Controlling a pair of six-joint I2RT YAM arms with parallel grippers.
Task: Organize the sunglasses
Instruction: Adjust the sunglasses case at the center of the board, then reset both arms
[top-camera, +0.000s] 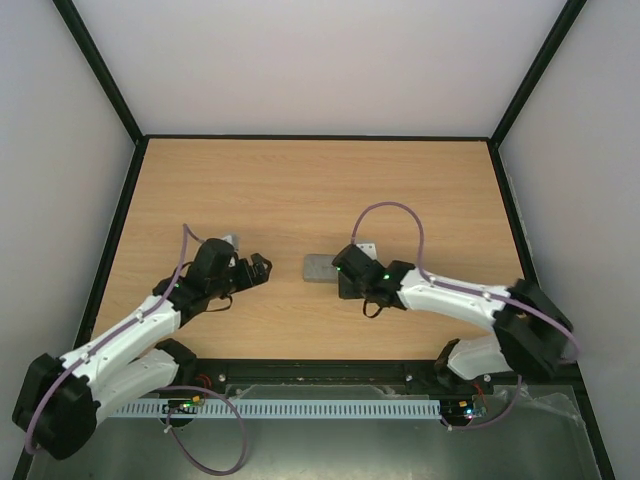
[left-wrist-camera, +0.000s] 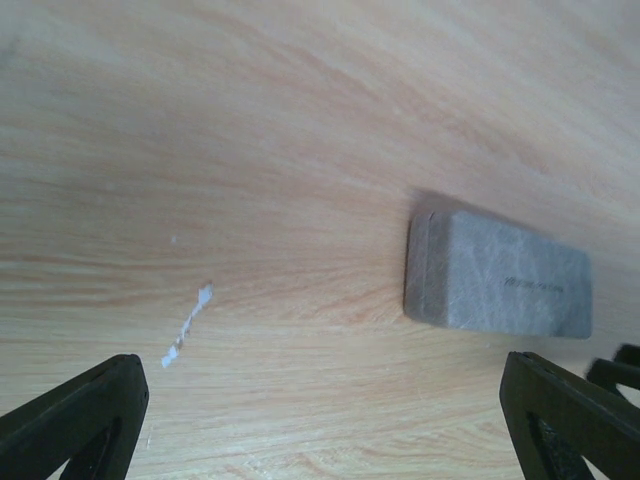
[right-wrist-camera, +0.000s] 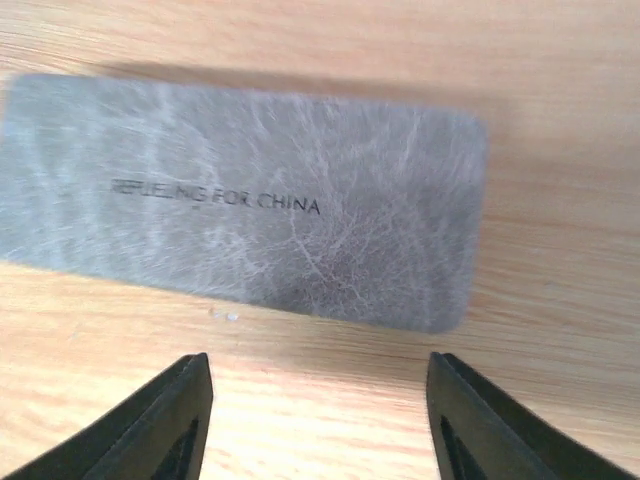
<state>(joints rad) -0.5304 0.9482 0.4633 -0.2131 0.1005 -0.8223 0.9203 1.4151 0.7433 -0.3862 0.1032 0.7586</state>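
Judging from how things lie, the step in hand is taken to be the handling of the closed grey case (top-camera: 320, 267), which rests flat on the worktop (top-camera: 300, 180) between the two arms. The sunglasses are not seen in any view; they may be shut inside the case, but that cannot be confirmed. The right fingers (right-wrist-camera: 165, 425) are spread wide with nothing held, and are poised just short of the case's long edge, its printed face turned up. The left fingers (left-wrist-camera: 85, 420) are likewise spread wide and empty, set towards the case's short end but apart from it.

For the step to be done well, the case should be approached squarely. As now aligned, the opening of the right fingers runs along the case's length, so a turn of the wrist would probably be needed for the narrow width to be spanned. The case could be steadied at its end by the left fingers, so that it is not skidded over the smooth wood.

Counted: one grey case, two arms, two sets of fingers, one small white scuff (left-wrist-camera: 188, 325) on the worktop, and no sunglasses in sight.
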